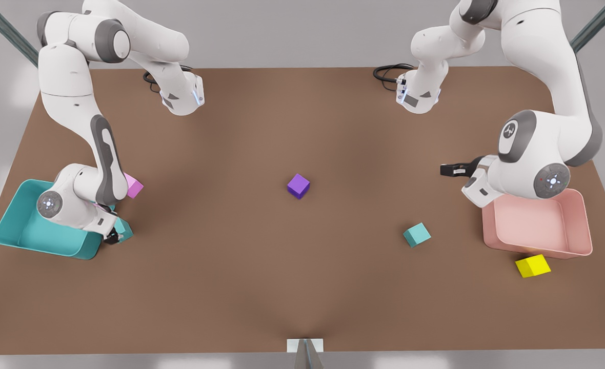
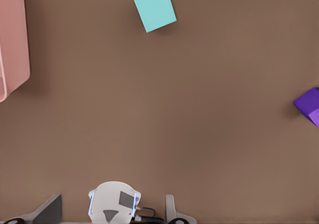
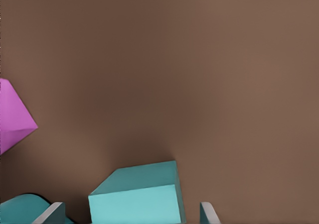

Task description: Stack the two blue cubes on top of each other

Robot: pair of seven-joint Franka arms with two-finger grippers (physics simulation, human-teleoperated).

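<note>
I found the right gripper (image 1: 114, 237) beside the teal bin (image 1: 10, 218), jaws open astride one blue cube (image 3: 135, 201). The second blue cube (image 1: 417, 234) lay on the desk (image 1: 302, 287) near the pink bin (image 1: 582, 225). The left gripper (image 1: 443, 170) waited there; its jaws were open.

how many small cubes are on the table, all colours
5. A teal cube between the right gripper's fingers by the teal bin; a second teal cube near the pink bin; a purple cube mid-table; a pink cube partly behind the arm; a yellow cube.
</note>
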